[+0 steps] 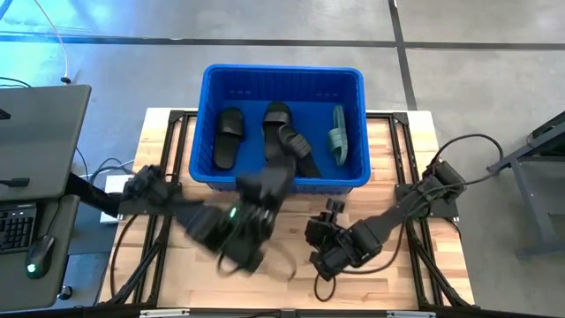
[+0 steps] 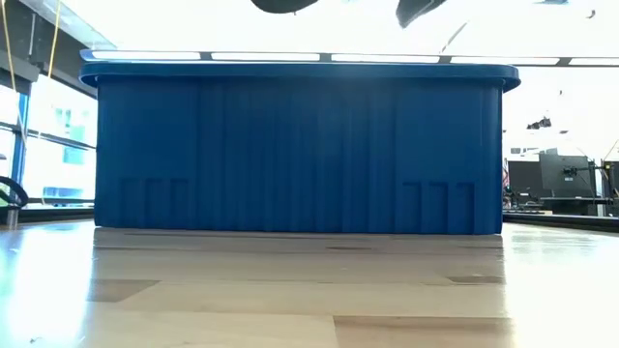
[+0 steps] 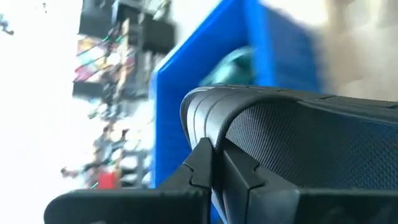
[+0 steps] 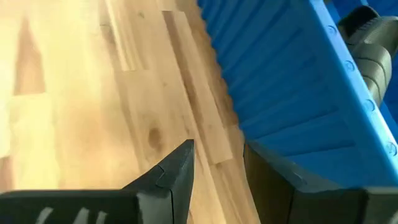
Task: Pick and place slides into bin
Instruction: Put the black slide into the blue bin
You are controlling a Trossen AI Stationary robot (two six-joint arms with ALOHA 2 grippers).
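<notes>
Wooden table [image 1: 177, 291], keyboard [image 1: 16, 225], mouse [image 1: 35, 263].

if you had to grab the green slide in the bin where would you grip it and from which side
Grip the green slide across its upturned long edge, coming straight down from above. It stands on its side against the right wall of the bin, so a narrow edge faces up; the wall blocks any sideways approach.

One camera hangs overhead, looking straight down on the whole table [image 1: 380, 274]. Another sits at tabletop height, facing level and close onto the bin [image 2: 300, 155], centre frame. Each wrist camera peers past its own fingers; all four share that bin.
</notes>
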